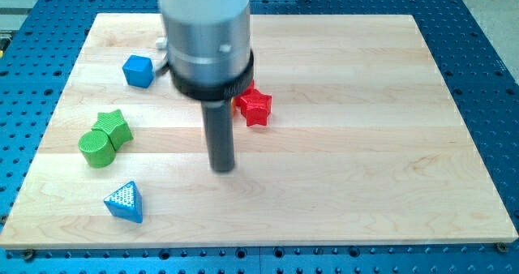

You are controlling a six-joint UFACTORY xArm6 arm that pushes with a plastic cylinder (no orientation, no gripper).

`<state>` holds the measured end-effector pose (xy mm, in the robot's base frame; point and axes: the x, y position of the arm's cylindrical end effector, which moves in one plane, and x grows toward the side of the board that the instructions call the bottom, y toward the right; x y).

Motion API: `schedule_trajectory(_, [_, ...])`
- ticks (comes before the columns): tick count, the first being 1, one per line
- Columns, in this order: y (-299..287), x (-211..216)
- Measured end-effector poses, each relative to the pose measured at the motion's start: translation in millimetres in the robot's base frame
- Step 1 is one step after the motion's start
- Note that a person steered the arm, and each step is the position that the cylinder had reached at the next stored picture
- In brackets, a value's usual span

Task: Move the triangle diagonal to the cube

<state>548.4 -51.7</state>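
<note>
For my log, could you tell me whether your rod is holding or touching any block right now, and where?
Nothing is held. My tip rests on bare board, apart from every block: the red star lies up-right of it, the blue triangle down-left.

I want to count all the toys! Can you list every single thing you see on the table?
Blue cube: one, blue, upper left of the board.
Green star: one, green, left side, touching the cylinder.
Green cylinder: one, green, left side, just below-left of the star.
Blue triangle: one, blue, lower left.
Red star: one, red, near the middle, partly behind the arm.
Wooden board: one, pale wood, on a blue table.
My tip: one, dark rod end, mid-board, touching no block.
</note>
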Motion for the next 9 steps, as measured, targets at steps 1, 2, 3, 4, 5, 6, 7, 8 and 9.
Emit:
schedule_trajectory(1, [-12.2,69.4])
schedule_trajectory(2, [-27.5,68.8])
schedule_trajectory(3, [-125.3,66.0])
schedule_trajectory(4, [-149.8,36.8])
schedule_trajectory(5, [-117.9,9.8])
schedule_trajectory(6, [-116.1,16.7])
schedule_trajectory(7, [-102.5,34.7])
schedule_trajectory(8, [11.3,17.5])
schedule_trajectory(9, [67.1,-60.5])
